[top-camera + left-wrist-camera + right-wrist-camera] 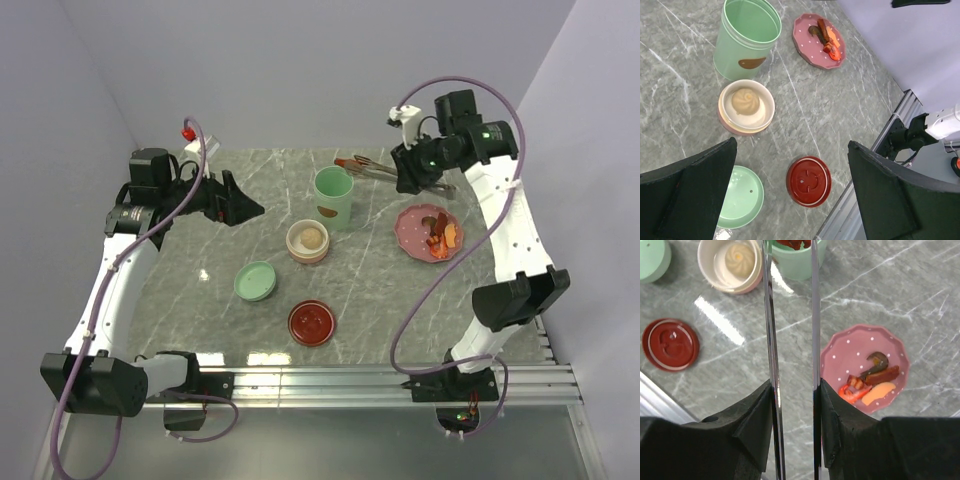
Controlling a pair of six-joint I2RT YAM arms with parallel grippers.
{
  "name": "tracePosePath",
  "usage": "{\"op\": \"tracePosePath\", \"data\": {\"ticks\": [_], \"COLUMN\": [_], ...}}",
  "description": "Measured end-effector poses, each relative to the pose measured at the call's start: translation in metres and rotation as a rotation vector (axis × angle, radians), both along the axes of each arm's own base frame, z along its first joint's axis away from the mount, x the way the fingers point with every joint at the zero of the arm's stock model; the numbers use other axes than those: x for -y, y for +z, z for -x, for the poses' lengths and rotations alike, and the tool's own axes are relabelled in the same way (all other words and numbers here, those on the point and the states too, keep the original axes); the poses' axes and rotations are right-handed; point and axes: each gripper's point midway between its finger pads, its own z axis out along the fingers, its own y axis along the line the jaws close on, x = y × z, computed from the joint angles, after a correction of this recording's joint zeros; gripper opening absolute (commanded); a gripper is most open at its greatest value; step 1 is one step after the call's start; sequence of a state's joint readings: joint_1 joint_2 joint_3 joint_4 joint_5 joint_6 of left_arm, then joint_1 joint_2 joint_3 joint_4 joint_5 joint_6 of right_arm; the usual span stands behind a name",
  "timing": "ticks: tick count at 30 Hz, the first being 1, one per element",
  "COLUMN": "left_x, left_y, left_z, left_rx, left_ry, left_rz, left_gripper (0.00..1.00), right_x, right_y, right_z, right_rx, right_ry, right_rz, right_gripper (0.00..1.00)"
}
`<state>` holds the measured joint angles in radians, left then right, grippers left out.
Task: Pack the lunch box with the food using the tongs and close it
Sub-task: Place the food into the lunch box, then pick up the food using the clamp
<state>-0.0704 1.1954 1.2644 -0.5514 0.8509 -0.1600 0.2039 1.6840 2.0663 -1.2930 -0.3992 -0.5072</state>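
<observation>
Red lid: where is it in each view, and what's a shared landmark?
Top external: red lid at front centre of the table, nearest the arm bases.
Left wrist: red lid at bottom centre.
Right wrist: red lid at the left edge, mid-height.
Shared landmark: the cream bowl holding a dumpling, close to the lid in all three.

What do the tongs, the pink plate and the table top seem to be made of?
The tongs: metal, polished silver; the thin arms reflect light like a mirror.
The pink plate: plastic or glazed ceramic, pink with white dots and a wavy rim; I cannot tell which.
The table top: grey with white veins, glossy with lamp glare; real stone or printed laminate.
</observation>
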Motion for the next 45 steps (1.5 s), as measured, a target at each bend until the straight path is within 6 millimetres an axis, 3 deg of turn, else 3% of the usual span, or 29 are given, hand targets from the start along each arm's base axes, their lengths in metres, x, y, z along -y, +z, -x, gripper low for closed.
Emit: {"op": "tracePosePath", "data": {"ticks": [7, 16, 24, 31, 36, 41, 45], "left_x": [0.000, 0.000, 0.000, 0.000, 0.000, 0.000, 0.001], "left_y": [0.000, 0.000, 0.000, 0.004, 0.005, 0.007, 0.010], "left_z": [0.000, 0.000, 0.000, 0.000, 0.000, -0.001, -0.001], "left_rx": [0.002, 0.003, 0.003, 0.009, 0.010, 0.005, 0.016], "left_ry": [0.002, 0.002, 0.001, 0.001, 0.001, 0.007, 0.009], "left_rz": [-0.001, -0.001, -0.001, -0.001, 0.000, 0.010, 0.015], "left_gripper": [0.99, 0.99, 0.99, 0.99, 0.99, 0.99, 0.99], "right_x": [-0.021, -0.031, -0.039, -0.038, -0.012, 0.048, 0.091], "right_y": [-0.023, -0.055, -0.043, -0.032, -0.027, -0.026, -0.041], "right_z": [-0.024, -0.041, -0.044, -0.044, -0.021, 0.006, 0.022], "right_rx": [-0.026, -0.084, -0.049, -0.021, -0.017, -0.013, -0.041], "right_ry": [-0.025, -0.040, -0.033, -0.038, -0.083, -0.225, -0.349], "right_rz": [0.023, 0.055, 0.035, 0.022, 0.013, 0.019, 0.038], "right_gripper": [0.25, 0.47, 0.63, 0.59, 0.57, 0.56, 0.56]}}
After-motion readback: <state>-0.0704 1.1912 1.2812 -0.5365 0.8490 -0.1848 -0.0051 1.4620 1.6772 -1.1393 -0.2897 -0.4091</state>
